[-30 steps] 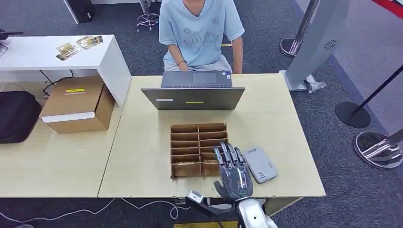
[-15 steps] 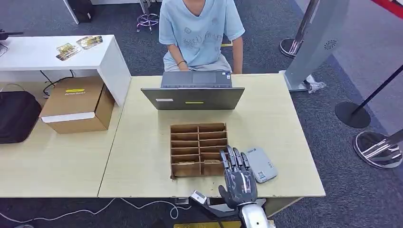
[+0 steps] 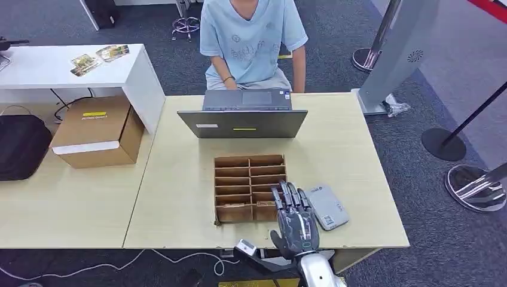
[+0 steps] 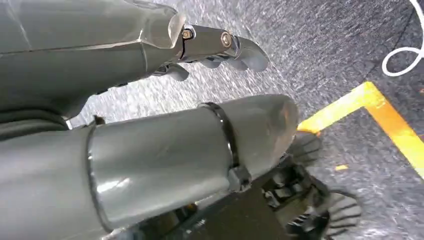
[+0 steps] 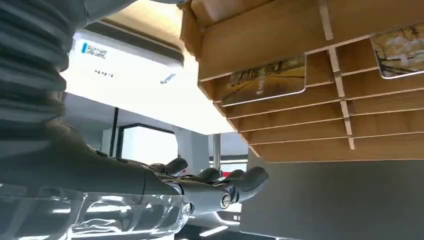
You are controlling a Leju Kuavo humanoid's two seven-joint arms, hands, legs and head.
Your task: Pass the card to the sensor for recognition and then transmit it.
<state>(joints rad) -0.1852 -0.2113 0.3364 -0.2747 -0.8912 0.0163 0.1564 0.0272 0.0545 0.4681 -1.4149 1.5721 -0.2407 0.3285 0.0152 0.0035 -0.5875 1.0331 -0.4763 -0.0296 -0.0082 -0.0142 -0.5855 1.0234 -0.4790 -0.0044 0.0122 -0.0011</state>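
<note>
A wooden card rack [image 3: 250,186] stands on the beige table [image 3: 179,197] near its front edge. Cards [image 3: 234,205] lie in its front slots; the right wrist view shows two cards [image 5: 265,80] close up. A grey-white card sensor [image 3: 327,206] lies flat just right of the rack, also seen as the sensor [image 5: 125,55] in the right wrist view. My right hand [image 3: 294,218] hovers between rack and sensor, fingers stretched forward and apart, holding nothing; its fingers [image 5: 220,185] are bare. My left hand [image 4: 220,45] hangs over the carpet, holding nothing.
A grey laptop [image 3: 243,116] stands open at the table's far edge, with a person in a light blue shirt [image 3: 251,36] seated behind it. A cardboard box [image 3: 95,131] and black bag [image 3: 21,143] sit on the left table. Stanchion bases [image 3: 445,143] stand right.
My right hand drew back and right a little, then shifted slightly left again over the rack's front right corner. Nothing was picked up.
</note>
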